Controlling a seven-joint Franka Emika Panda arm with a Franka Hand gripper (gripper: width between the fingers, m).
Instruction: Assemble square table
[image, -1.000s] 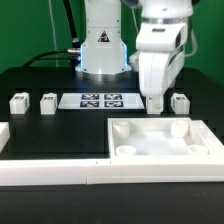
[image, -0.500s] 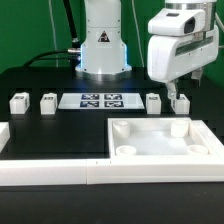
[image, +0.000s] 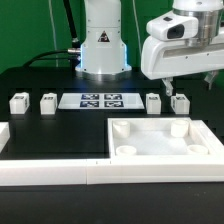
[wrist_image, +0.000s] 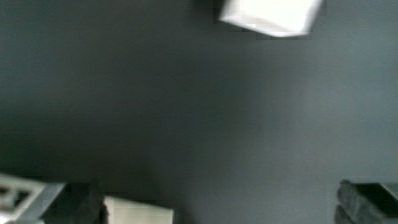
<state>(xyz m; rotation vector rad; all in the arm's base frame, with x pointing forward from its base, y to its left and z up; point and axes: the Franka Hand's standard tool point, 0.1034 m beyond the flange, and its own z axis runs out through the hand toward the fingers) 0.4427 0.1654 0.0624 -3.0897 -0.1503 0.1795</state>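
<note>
The fingers (wrist_image: 370, 200) are seen spread wide apart, with nothing gripped between them. In the exterior view they are held in the air above the far right of the dark worktop (image: 40, 130), over the row of leg blocks and behind the table top.

Directly below them, and apart from them, stands the small white tagged leg block at the exterior view's right end of the row (image: 180, 102). A second small white leg block (image: 153, 102) stands just beside it. Two more, a third leg block (image: 48, 101) and a fourth leg block (image: 18, 101), are set well apart from these at the exterior view's left. Four leg blocks are counted in all, each upright on the worktop.

Between the two pairs lies one flat white marker board (image: 100, 100).

One large white plastic square tray-like table top (image: 114, 135) lies in front of the right-hand pair, rim upward. Round moulded bosses are seen within its rim near the corners.

Long white border rails (image: 50, 170) run along the near edge and the left edge.

In the blurred wrist view, one white block (wrist_image: 270, 14) is seen on the worktop ahead of the fingers; which leg block it is cannot be told.
</note>
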